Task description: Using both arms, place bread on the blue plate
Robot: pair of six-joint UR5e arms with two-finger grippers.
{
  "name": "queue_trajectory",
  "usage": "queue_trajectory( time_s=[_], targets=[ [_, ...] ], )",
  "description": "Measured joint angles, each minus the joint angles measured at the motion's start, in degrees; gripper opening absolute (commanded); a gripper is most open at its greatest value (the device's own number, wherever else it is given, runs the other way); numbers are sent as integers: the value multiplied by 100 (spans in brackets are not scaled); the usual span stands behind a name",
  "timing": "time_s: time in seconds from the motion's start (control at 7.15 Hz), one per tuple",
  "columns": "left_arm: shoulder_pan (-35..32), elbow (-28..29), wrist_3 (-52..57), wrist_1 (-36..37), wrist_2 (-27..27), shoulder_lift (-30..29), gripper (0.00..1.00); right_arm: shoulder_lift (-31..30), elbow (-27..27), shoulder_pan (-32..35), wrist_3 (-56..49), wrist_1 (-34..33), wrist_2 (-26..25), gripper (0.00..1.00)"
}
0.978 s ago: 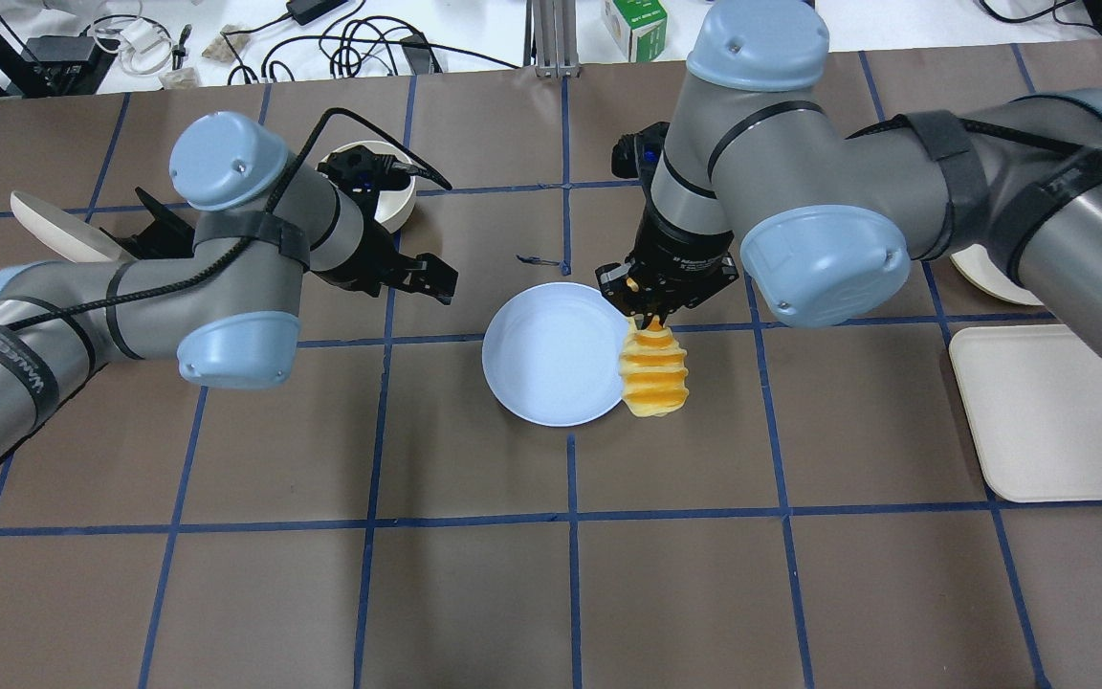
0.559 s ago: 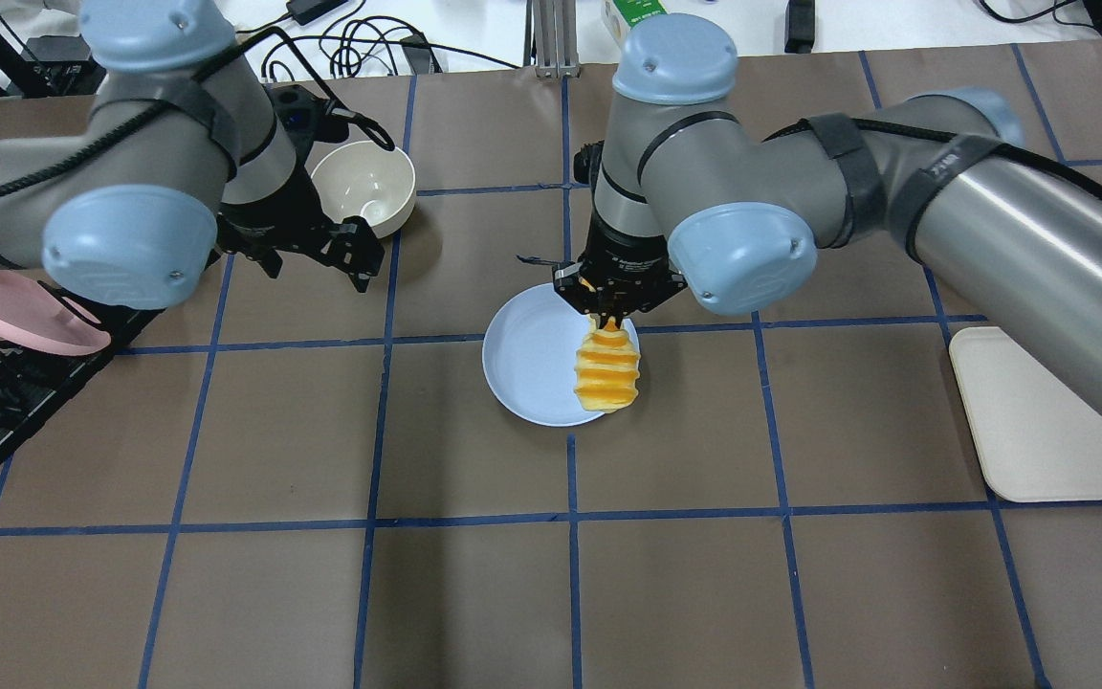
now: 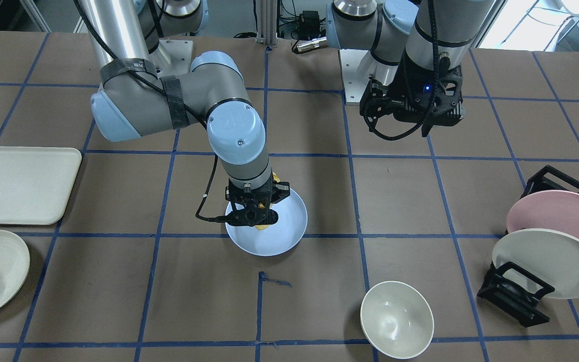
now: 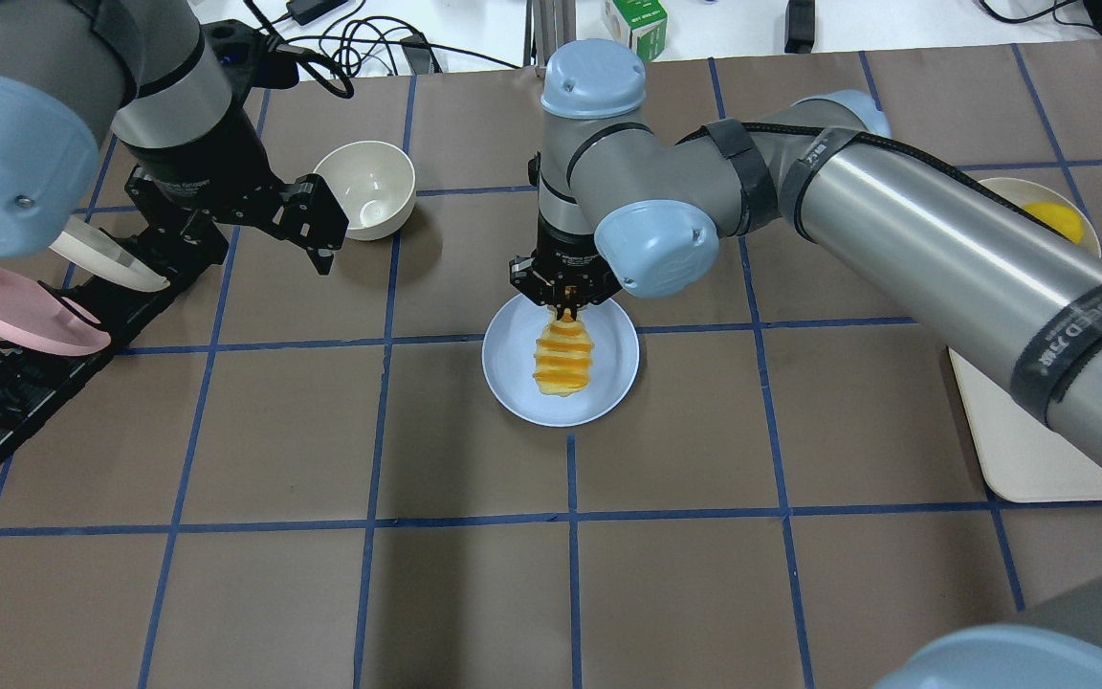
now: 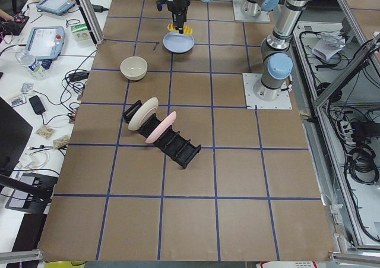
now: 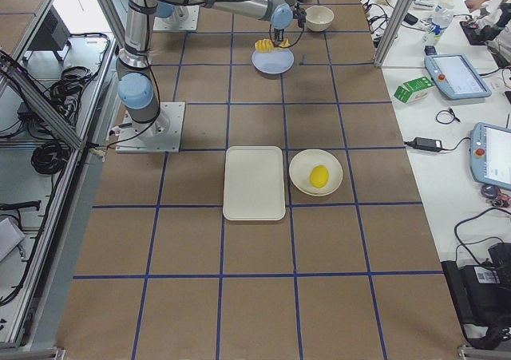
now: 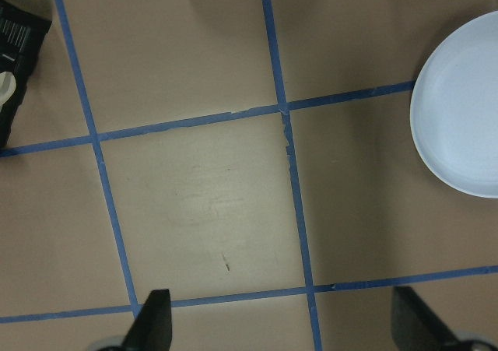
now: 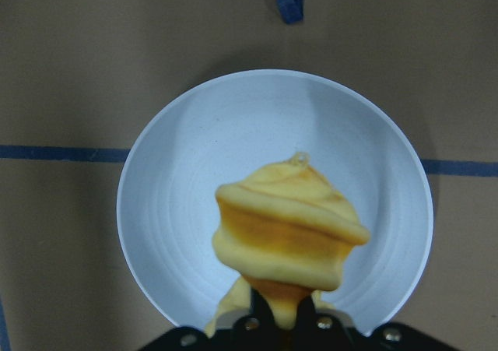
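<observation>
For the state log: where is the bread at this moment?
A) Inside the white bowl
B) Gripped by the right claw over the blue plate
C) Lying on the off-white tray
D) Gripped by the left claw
B: the right claw pinches one end of the bread, which sits over the blue plate.

the right pincer [image 4: 565, 308] hides one end of the bread [image 4: 562, 362]; the left wrist view crops the blue plate [image 7: 459, 125].

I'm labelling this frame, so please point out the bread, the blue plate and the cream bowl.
bread [image 4: 565, 359], overhead exterior view, its middle slices.
blue plate [image 4: 509, 368], overhead exterior view, bare floor left of the bread.
cream bowl [image 4: 360, 182], overhead exterior view, its inner wall.
</observation>
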Motion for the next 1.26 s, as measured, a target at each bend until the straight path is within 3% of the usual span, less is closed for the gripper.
queue_trajectory(
  time_s=[0.14, 0.28, 0.56, 0.84, 1.26],
  targets=[
    [-6, 27, -164, 18, -91, 9, 100, 120, -5, 44, 116, -120, 13, 9],
    [-7, 33, -472, 70, -138, -3, 100, 242, -3, 127, 204, -255, 11, 39],
    [-4, 14, -749, 106, -221, -37, 100, 391, 43, 246, 245, -521, -37, 56],
    [-3, -15, -784, 110, -284, -46, 100, 428, 113, 260, 210, -604, -76, 58],
    [-22, -48, -790, 135, -294, -86, 100, 333, 165, 199, 76, -598, -284, 100]
  ],
)
